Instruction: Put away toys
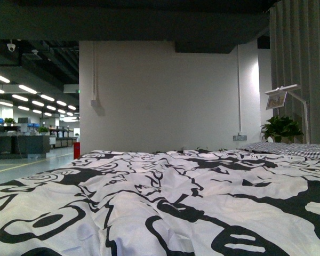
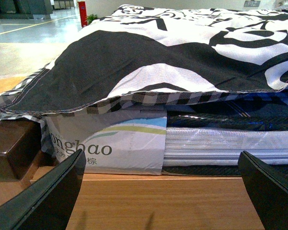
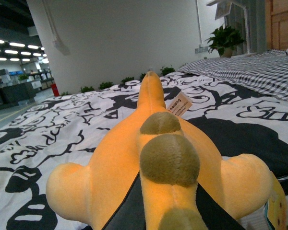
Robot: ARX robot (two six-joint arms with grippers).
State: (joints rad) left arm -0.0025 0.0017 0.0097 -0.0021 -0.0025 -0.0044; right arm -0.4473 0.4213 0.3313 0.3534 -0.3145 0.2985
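Right wrist view: right gripper [image 3: 169, 201] clamped on a soft orange-yellow plush toy with olive-brown patches and a white tag [image 3: 120, 163], which lies on the bed.

The two dark fingers [image 3: 127, 211] press on either side of the plush's raised middle ridge, so the jaws are nearly closed on it. The plush lies on the black-and-white patterned duvet [image 3: 62, 129], its narrow end pointing to the far white wall [image 3: 125, 38]. Left wrist view: left gripper [image 2: 162, 160] is low beside the bed with its jaws spread wide and nothing between them. It faces the plastic-wrapped mattress [image 2: 221, 139], above the light wooden bed frame [image 2: 158, 201], and the duvet edge hangs over the mattress. Front view shows neither arm and no toy, only the duvet, with a checked cloth [image 1: 304, 150] far right and a potted green plant [image 1: 280, 129] behind it.
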